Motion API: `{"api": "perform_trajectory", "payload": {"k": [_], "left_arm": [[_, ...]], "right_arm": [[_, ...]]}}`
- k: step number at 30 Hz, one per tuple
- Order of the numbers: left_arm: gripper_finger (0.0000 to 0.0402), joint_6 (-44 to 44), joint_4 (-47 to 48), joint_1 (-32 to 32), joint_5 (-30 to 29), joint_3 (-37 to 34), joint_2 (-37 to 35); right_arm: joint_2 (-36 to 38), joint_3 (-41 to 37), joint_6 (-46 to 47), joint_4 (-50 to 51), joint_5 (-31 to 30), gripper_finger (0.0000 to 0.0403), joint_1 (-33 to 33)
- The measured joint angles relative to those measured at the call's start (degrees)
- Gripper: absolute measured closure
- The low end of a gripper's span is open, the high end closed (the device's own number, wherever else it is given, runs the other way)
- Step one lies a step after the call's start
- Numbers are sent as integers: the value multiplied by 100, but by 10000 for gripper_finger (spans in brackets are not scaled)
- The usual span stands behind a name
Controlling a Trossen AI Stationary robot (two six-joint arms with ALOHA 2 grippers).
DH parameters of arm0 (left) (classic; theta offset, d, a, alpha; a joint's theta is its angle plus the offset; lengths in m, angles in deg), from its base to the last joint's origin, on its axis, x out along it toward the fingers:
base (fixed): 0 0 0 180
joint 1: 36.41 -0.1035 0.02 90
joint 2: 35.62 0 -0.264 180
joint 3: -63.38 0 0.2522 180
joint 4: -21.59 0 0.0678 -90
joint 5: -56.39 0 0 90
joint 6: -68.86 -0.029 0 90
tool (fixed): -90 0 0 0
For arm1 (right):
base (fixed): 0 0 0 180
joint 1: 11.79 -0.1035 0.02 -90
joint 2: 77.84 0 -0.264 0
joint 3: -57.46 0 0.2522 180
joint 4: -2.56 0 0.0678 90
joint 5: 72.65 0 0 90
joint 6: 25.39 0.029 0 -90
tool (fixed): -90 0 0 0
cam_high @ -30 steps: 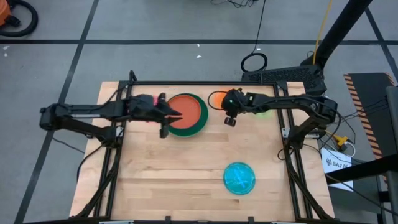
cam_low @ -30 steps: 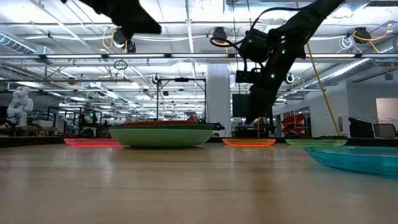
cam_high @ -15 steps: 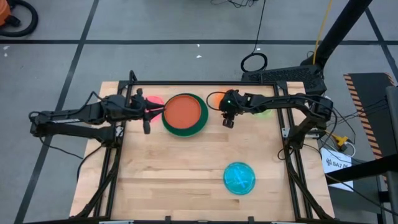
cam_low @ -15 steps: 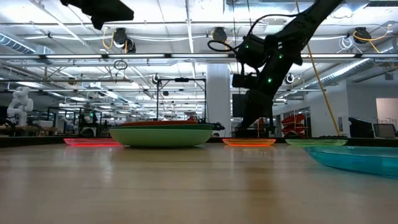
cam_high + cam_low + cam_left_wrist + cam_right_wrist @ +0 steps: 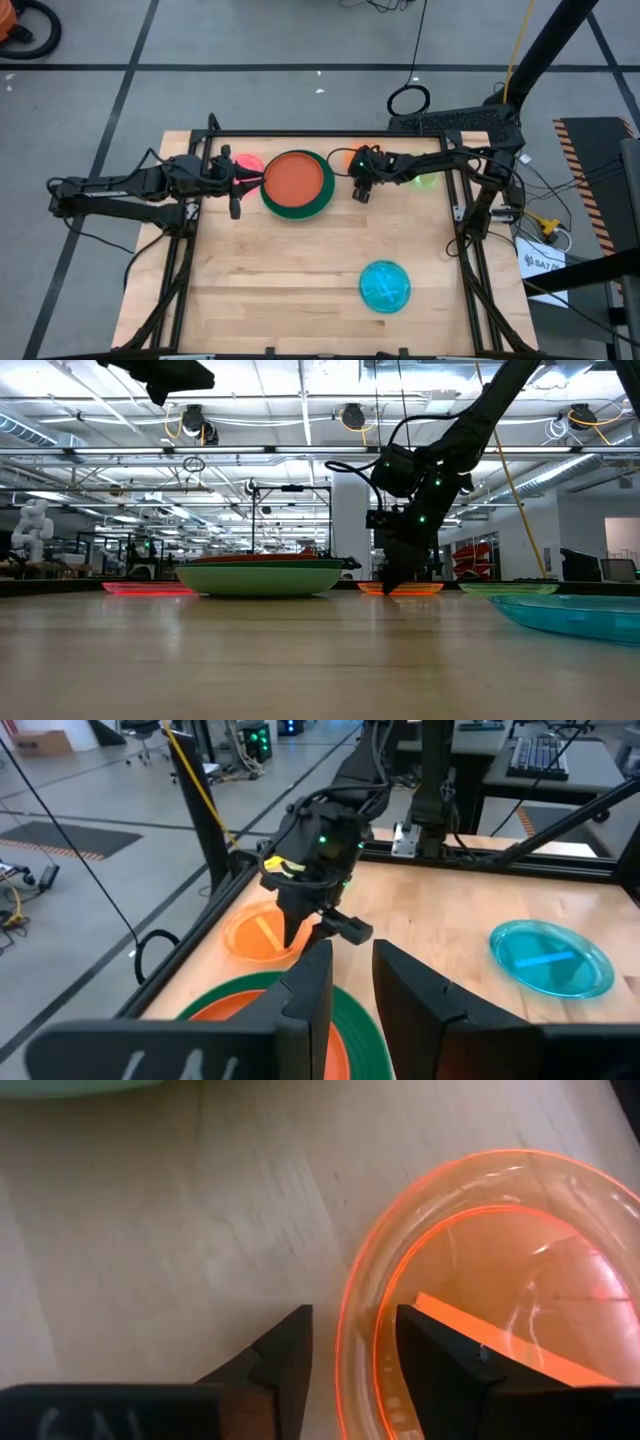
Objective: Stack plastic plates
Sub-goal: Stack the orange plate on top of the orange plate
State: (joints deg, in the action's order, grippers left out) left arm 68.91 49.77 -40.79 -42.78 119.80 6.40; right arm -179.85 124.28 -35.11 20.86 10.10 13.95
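Note:
A stack [image 5: 298, 184] has a red-orange plate on top and a dark green one under it, and stands mid-table toward the far edge. The pink plate [image 5: 249, 162] lies to its left. To its right lie the orange plate [image 5: 347, 157], the lime plate [image 5: 426, 179] and, near me, the translucent blue plate [image 5: 385, 286]. My right gripper [image 5: 355, 1348] is open and low over the orange plate. One finger stands inside the rim [image 5: 347, 1316] and one outside, with a gap on each side. My left gripper [image 5: 350, 982] is open. It hovers high at the left of the stack.
A black frame rail [image 5: 330, 133] runs along the table's far edge just behind the plates. Bare wood [image 5: 270, 270] spreads across the near half, left of the blue plate. In the low view the stack's side looks light green [image 5: 262, 578].
My left gripper has drawn back from above the stack toward the table's left, then kept still. My right gripper has come down and shifted slightly left onto the orange plate's rim. No plate has moved.

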Motion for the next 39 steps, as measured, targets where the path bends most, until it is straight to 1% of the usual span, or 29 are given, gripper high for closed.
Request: {"api": "perform_trajectory", "payload": {"k": [3, 5, 13, 16, 24, 30, 35, 39], "left_arm": [[319, -28, -7, -4, 0, 0, 0], [319, -30, -7, -2, 0, 0, 0], [319, -30, -7, -2, 0, 0, 0], [319, -28, -7, -2, 0, 0, 0], [319, -28, -7, -2, 0, 0, 0], [319, -28, -4, -2, -1, 0, 2], [319, -44, -8, -2, -1, 0, 2], [319, -68, -7, -2, 0, 2, 2]], "right_arm": [[-14, 3, -2, 1, 8, 275, 37], [-14, 3, -2, 2, 18, 288, 39], [-22, 3, -2, 20, -1, 374, 39], [-14, 1, -2, 24, -28, 396, 46], [155, -16, 7, 151, -15, 397, 39], [742, -17, -59, 190, -46, 400, -73], [1252, -13, -154, -11, -61, 401, -266], [1359, 227, -198, 33, -52, 402, -475]]}}
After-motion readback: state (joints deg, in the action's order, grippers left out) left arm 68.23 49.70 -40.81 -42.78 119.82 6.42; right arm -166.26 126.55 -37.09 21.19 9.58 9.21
